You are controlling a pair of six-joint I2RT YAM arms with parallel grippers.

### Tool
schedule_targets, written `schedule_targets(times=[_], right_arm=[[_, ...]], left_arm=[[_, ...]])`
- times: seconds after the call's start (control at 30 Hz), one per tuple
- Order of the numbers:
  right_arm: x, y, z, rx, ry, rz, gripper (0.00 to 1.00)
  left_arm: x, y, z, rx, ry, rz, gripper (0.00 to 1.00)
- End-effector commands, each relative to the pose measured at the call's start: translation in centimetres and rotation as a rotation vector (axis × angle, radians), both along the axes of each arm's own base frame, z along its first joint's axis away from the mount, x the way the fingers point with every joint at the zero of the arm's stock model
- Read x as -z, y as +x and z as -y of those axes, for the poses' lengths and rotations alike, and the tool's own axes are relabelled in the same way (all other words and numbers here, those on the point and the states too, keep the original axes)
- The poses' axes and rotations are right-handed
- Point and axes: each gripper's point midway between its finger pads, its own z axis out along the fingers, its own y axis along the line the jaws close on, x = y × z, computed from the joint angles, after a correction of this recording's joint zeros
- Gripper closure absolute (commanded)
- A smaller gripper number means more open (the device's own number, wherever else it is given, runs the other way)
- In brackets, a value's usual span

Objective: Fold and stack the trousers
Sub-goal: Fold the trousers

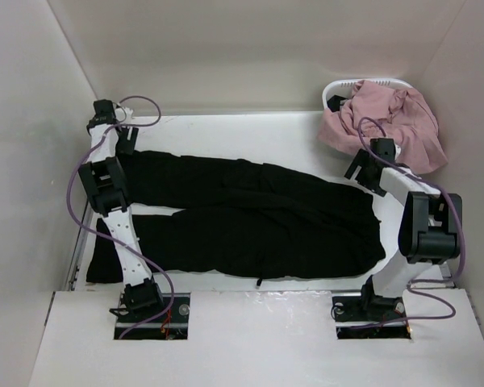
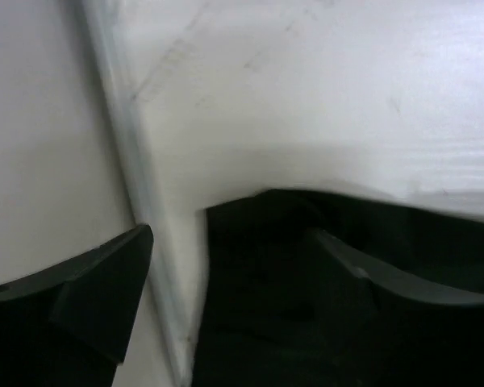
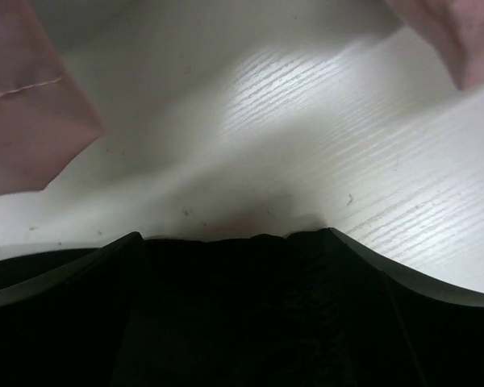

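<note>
Two claws, both spread apart, gripping nothing — left claw (image 2: 231, 234) above a leg hem at 10 o'clock, right claw (image 3: 230, 235) above the waist at 2 o'clock. Black trousers (image 1: 250, 214) lie flat across the tabletop (image 1: 250, 129).

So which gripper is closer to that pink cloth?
Right. The right gripper sits just beside the pink cloth; the left gripper is at the far left corner, across the trousers.
</note>
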Motion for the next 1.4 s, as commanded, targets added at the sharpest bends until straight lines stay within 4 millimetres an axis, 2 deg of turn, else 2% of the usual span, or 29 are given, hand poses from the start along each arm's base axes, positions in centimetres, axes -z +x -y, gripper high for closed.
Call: schedule_targets(times=[0.0, 0.1, 0.2, 0.27, 0.4, 0.47, 0.6, 0.7, 0.83, 0.97, 1.07, 1.13, 1.2, 1.23, 1.27, 1.3, 1.37], right_arm=[[-1.1, 2.0, 0.0, -0.009, 0.008, 0.029, 0.04], [-0.4, 2.0, 0.1, 0.003, 0.008, -0.005, 0.05], [-0.2, 2.0, 0.1, 0.005, 0.016, -0.032, 0.07], [-0.2, 1.0, -0.1, 0.009, 0.028, -0.084, 0.06], [-2.6, -1.6, 0.6, 0.021, -0.026, -0.073, 0.03], [-3.7, -2.7, 0.9, 0.032, -0.039, -0.041, 0.03], [-2.9, -3.8, 0.3, 0.036, -0.008, -0.021, 0.03], [-0.5, -3.8, -1.0, 0.05, 0.032, -0.06, 0.02], [2.6, -3.9, -1.4, 0.126, 0.073, -0.122, 0.0], [3.9, -3.3, -1.5, 0.177, 0.104, -0.117, 0.05], [4.5, -2.9, -1.4, 0.193, 0.107, -0.114, 0.19], [4.7, -2.7, -1.1, 0.196, 0.106, -0.115, 0.38], [4.4, -2.3, -0.4, 0.204, 0.098, -0.102, 0.67], [3.9, -2.0, 0.1, 0.206, 0.089, -0.086, 0.82], [3.0, -1.5, 0.5, 0.206, 0.081, -0.057, 0.91], [1.9, -0.9, 0.9, 0.202, 0.071, -0.019, 0.96], [-1.2, 0.7, 1.3, 0.181, 0.053, 0.078, 1.0]], left_arm=[[0.4, -1.0, 2.8, 0.011, -0.164, -0.01, 0.26], [1.4, -2.0, 4.3, 0.049, -0.212, -0.036, 0.3], [1.7, -3.1, 4.8, 0.058, -0.227, -0.065, 0.52], [1.3, -3.7, 4.8, 0.054, -0.225, -0.071, 0.64], [0.5, -4.5, 4.6, 0.048, -0.213, -0.063, 0.87], [0.1, -4.6, 4.4, 0.033, -0.207, -0.054, 0.95], [-0.9, -4.2, 4.1, 0.008, -0.194, -0.013, 0.99], [-2.7, -3.7, 4.1, 0.004, -0.187, 0.03, 1.0], [-4.8, -3.8, 4.3, 0.015, -0.173, 0.061, 1.0], [-6.2, -4.4, 4.5, 0.02, -0.163, 0.087, 1.0], [-6.6, -4.5, 4.4, 0.019, -0.156, 0.105, 1.0], [-6.8, -4.7, 4.0, 0.009, -0.147, 0.109, 1.0], [-7.5, -4.6, 3.6, 0.001, -0.142, 0.132, 1.0], [-8.0, -4.4, 3.4, 0.003, -0.14, 0.149, 1.0], [-8.7, -4.2, 3.4, 0.009, -0.132, 0.167, 1.0], [-9.5, -3.9, 3.2, 0.016, -0.121, 0.188, 1.0], [-11.1, -3.3, 3.2, 0.035, -0.095, 0.222, 1.0]])
